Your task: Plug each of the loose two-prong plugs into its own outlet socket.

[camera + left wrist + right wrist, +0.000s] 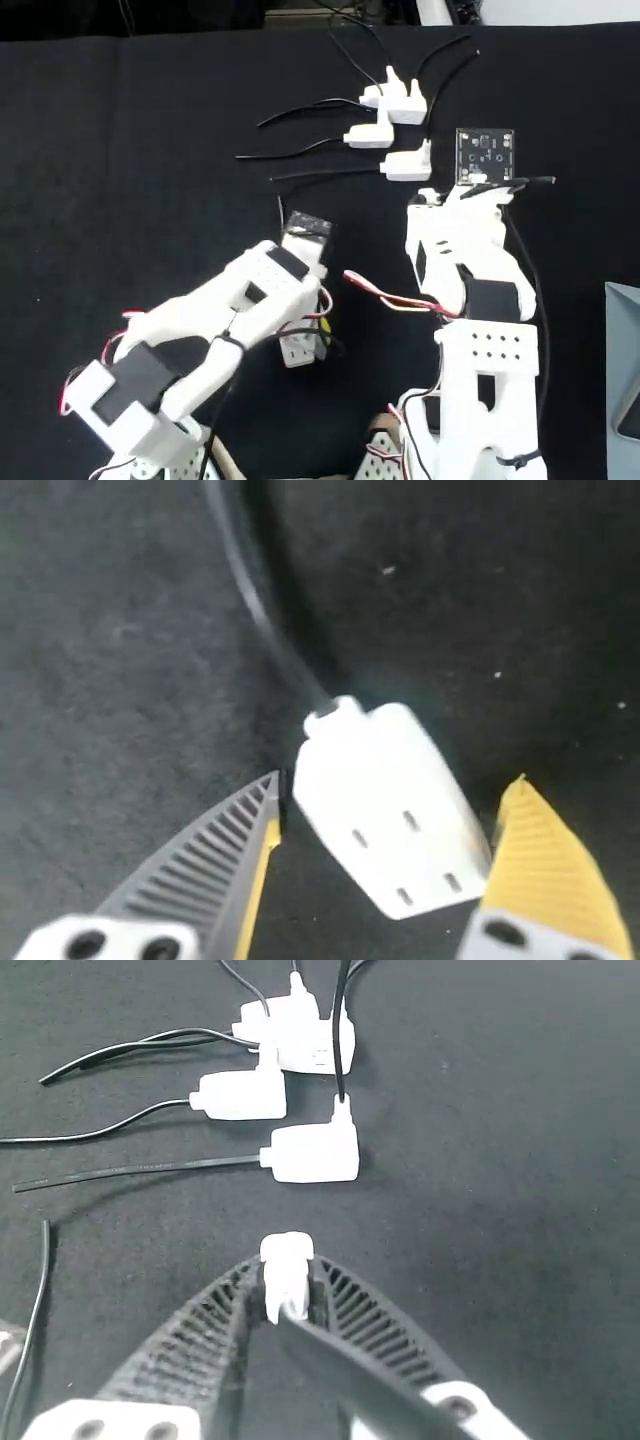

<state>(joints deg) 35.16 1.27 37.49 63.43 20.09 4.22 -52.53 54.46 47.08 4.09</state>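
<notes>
The pairs (372,134) at 12 o'clock appear mated. Right gripper (287,1272) clamps a plug (285,1250); left gripper (396,782), jaws apart, straddles its socket (385,815).

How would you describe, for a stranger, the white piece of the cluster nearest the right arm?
On the black table, find the group of white plug pieces ahead of the right end effector. The nearest piece to it is meant. Like the piece behind it, it has one cord running sideways and a second leaving its far edge.
</notes>
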